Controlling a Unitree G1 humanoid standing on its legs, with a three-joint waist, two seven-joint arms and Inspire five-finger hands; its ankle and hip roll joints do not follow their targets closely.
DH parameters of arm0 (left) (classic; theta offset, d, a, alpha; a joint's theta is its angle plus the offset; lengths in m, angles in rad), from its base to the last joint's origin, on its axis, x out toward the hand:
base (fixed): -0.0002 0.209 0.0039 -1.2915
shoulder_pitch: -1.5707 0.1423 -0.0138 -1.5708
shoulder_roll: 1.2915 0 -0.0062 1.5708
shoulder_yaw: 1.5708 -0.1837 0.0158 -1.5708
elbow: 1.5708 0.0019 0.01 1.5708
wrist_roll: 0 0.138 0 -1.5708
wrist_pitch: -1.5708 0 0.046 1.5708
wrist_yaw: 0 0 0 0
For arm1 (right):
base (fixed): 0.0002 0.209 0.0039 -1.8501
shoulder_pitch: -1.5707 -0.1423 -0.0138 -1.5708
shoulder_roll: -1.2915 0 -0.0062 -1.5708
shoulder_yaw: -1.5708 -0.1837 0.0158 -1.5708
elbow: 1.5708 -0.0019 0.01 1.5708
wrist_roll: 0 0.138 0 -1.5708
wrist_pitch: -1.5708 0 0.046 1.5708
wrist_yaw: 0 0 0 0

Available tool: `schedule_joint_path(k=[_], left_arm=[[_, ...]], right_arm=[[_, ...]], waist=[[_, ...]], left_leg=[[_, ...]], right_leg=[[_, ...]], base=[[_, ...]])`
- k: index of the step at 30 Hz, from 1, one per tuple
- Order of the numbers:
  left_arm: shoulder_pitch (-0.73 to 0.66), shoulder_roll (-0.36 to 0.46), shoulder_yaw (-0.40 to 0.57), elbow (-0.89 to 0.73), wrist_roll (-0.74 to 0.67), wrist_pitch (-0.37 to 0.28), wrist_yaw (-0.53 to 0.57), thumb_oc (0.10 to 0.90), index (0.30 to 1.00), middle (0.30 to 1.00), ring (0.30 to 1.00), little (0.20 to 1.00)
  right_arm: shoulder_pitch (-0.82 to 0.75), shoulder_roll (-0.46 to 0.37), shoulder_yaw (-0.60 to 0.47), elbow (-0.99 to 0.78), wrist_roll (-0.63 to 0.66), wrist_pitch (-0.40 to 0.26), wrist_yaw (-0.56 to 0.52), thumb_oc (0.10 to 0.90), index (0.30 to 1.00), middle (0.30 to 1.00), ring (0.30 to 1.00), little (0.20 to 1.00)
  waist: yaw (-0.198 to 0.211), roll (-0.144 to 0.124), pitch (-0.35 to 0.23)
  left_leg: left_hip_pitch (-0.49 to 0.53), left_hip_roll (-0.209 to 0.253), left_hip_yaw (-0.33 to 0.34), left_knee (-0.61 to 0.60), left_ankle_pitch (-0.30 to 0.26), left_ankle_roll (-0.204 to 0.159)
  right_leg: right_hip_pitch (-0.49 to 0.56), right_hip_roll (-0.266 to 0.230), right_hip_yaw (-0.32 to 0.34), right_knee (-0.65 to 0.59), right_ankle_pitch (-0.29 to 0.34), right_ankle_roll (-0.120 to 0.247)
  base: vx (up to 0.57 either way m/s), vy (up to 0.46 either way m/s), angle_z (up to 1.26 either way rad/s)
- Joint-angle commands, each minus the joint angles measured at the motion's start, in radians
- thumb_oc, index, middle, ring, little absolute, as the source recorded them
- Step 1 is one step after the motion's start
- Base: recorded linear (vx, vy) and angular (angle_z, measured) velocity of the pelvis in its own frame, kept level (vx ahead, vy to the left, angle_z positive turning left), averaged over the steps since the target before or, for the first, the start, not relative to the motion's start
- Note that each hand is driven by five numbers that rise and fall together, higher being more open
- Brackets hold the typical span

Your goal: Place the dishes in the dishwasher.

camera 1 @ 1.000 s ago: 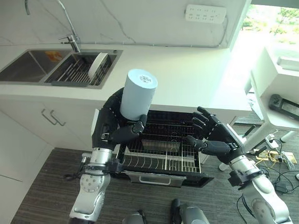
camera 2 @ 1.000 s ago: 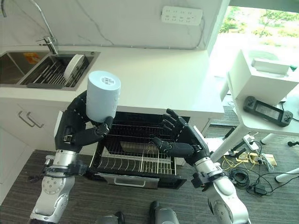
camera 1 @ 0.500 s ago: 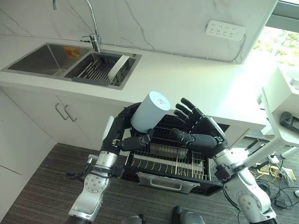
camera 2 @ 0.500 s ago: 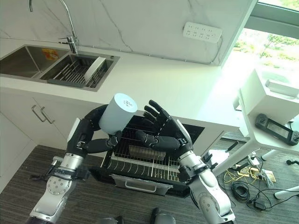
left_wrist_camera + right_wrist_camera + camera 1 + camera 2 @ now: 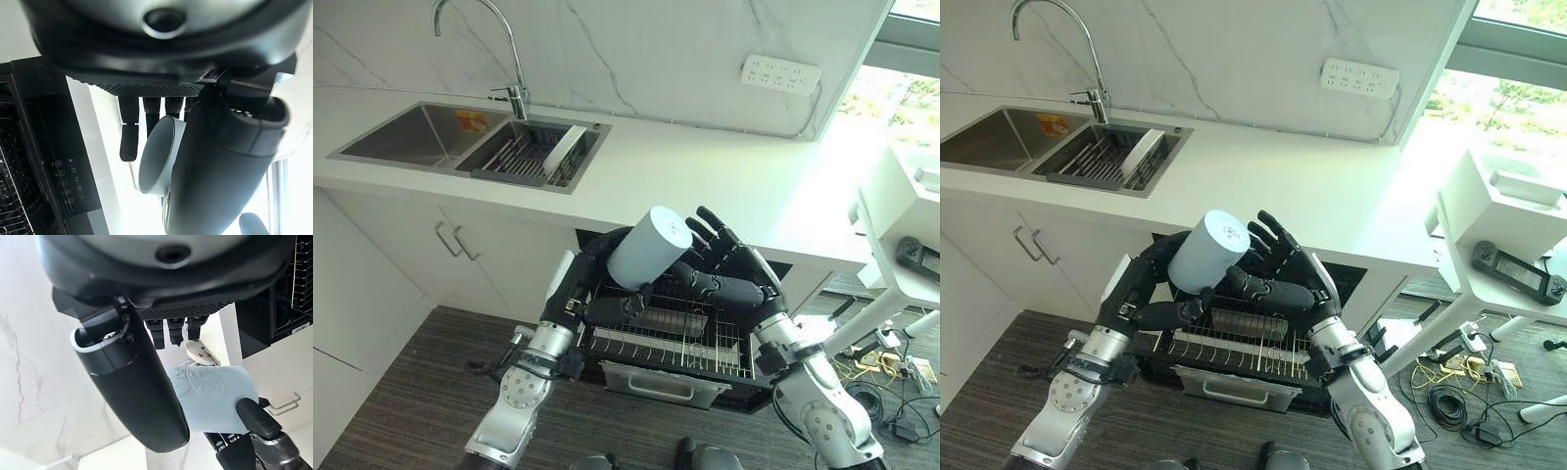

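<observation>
Pale-blue cylindrical cup (image 5: 649, 247), tilted with its closed base up and to the right, is clamped in the left hand (image 5: 597, 294), whose fingers wrap round the back of it and whose thumb crosses beneath. It hangs above the pulled-out wire dishwasher rack (image 5: 666, 333), which sits in the dark dishwasher opening under the white countertop (image 5: 705, 171). The right hand (image 5: 729, 274) is at the cup's right side with fingers spread and straight, the fingertips against or just beside the cup wall. Farther back on the left, a steel double sink (image 5: 431, 142) with a curved tap (image 5: 499, 44) holds a drying rack with a white plate (image 5: 566, 147) standing on edge in it. A white power strip (image 5: 780, 73) is fixed to the marble wall.

From the right eye, the same grouping: cup (image 5: 1209, 252) between the left hand (image 5: 1151, 299) and the splayed right hand (image 5: 1283, 274).

At the left wrist, the cup's open mouth (image 5: 159, 156) shows past the curled fingers (image 5: 128, 142) and thumb.

At the right wrist, the cup's patterned blue side (image 5: 210, 396) lies beyond the straight fingers (image 5: 168, 333), with the left hand's thumb (image 5: 254, 418) pressed on it.
</observation>
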Motion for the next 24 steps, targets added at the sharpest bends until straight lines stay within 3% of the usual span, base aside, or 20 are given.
schedule_joint_path(k=[1, 24], left_arm=[[-0.127, 0.013, -0.009, -0.122, 0.016, -0.107, 0.030, 0.400, 0.300, 0.300, 0.300, 0.300], [-0.148, 0.008, -0.070, -0.136, 0.018, -0.079, 0.021, 0.400, 0.300, 0.300, 0.300, 0.300]], right_arm=[[-0.109, 0.038, -0.034, -0.050, 0.076, -0.103, 0.000, 0.800, 0.900, 0.900, 0.900, 0.900], [-0.128, 0.054, 0.031, -0.088, 0.078, -0.076, -0.005, 0.800, 0.900, 0.900, 0.900, 0.900]], waist=[[0.018, -0.003, -0.042], [0.014, -0.001, -0.037]], left_leg=[[0.104, 0.015, -0.039, -0.029, -0.208, 0.011], [0.117, -0.004, -0.061, -0.029, -0.216, 0.019]], right_leg=[[0.016, -0.035, -0.024, -0.021, -0.047, 0.132], [-0.005, -0.054, -0.036, -0.021, -0.019, 0.139]], base=[[0.00, 0.000, 0.00], [0.00, 0.002, 0.00]])
